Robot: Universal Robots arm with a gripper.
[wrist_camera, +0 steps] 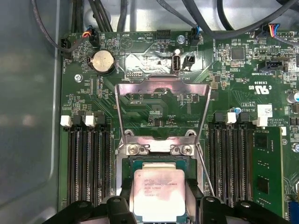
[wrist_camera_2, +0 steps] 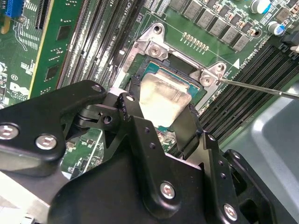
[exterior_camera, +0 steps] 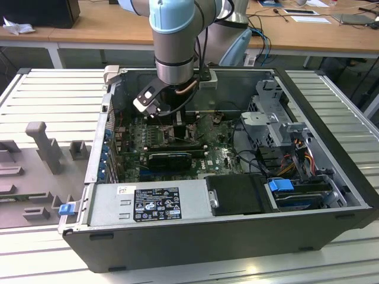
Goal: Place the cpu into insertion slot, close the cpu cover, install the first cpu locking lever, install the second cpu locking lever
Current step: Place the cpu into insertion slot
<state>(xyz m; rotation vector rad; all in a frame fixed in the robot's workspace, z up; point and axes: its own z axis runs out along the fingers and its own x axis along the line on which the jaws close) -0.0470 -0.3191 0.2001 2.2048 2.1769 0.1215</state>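
Silvery cpu (wrist_camera: 159,191) is pinched tight in the gripper (wrist_camera: 163,207), right over the slot (wrist_camera: 124,169). And the cover (wrist_camera: 140,90) stands flipped wide open.

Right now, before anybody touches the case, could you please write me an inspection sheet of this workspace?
surface: slatted metal table carrying an open computer case.
job's things: the cpu is at the insertion slot, and I cannot tell whether it is seated. The cpu cover is flipped open. A thin locking lever is unlatched.
clutter: grey fixture blocks on the table at the exterior view's left.
end effector: closed on the cpu, at two opposite edges.
cables: black bundles along the motherboard edge. Coloured leads inside the case at the exterior view's right.
surroundings: wooden desks behind.
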